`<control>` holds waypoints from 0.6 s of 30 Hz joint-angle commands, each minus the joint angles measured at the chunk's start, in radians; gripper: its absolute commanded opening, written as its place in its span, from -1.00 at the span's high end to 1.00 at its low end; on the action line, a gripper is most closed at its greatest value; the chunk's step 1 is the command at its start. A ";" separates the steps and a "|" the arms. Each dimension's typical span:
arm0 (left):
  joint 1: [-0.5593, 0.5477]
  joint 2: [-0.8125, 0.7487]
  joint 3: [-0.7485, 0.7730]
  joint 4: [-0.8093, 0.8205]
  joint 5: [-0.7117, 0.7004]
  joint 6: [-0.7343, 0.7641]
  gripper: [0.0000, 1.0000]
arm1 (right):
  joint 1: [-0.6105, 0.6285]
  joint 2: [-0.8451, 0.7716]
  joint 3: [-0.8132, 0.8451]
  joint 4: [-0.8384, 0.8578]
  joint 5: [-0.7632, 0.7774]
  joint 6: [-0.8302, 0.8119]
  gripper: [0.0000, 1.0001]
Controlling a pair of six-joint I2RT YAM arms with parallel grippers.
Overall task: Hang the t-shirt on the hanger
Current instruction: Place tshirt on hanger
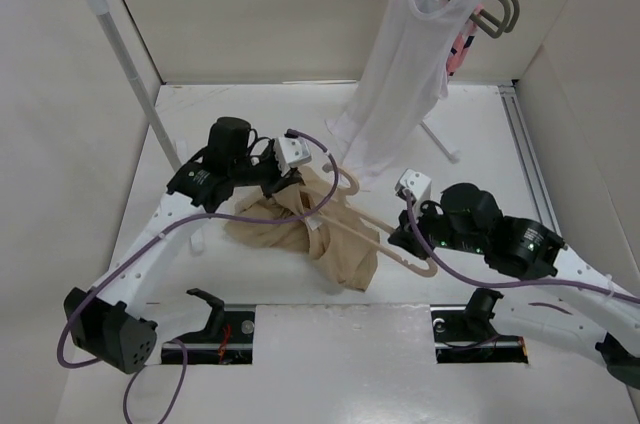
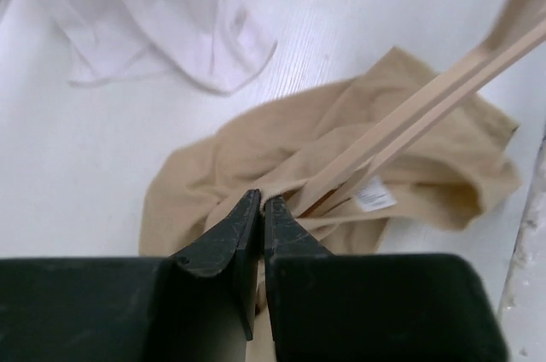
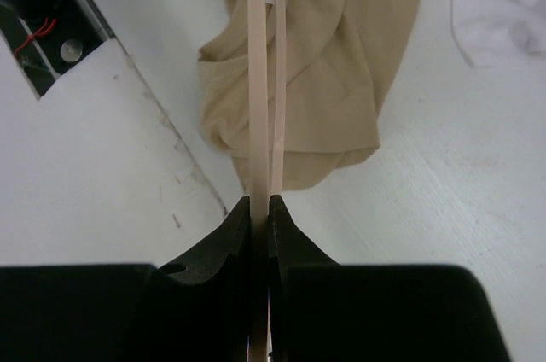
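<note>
White table (image 1: 250,134), t-shirt (image 2: 222,166) label (image 2: 373,197) illegible

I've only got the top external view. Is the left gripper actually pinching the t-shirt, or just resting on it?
Observer: Pinching. The left wrist view shows the left gripper shut on a fold of the t-shirt, with cloth caught between its fingertips.
Operator: What part of the hanger does the right one have?
Observer: The right wrist view shows the right gripper shut on one of the two thin parallel bars of the hanger, which run away from it over the shirt.
Operator: Is the hanger inside the shirt?
Observer: In the left wrist view its far end disappears into folds beside a white label. How far in, I cannot tell.
</note>
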 commanded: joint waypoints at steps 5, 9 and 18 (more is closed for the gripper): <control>-0.039 -0.072 0.170 -0.137 0.163 -0.012 1.00 | 0.011 -0.065 -0.109 0.415 0.082 -0.105 1.00; -0.082 -0.093 0.193 -0.206 0.185 0.025 1.00 | 0.011 -0.065 -0.196 0.567 0.105 -0.128 1.00; -0.074 -0.170 0.063 -0.146 -0.077 0.125 -0.21 | 0.011 0.010 -0.335 0.711 0.058 -0.159 1.00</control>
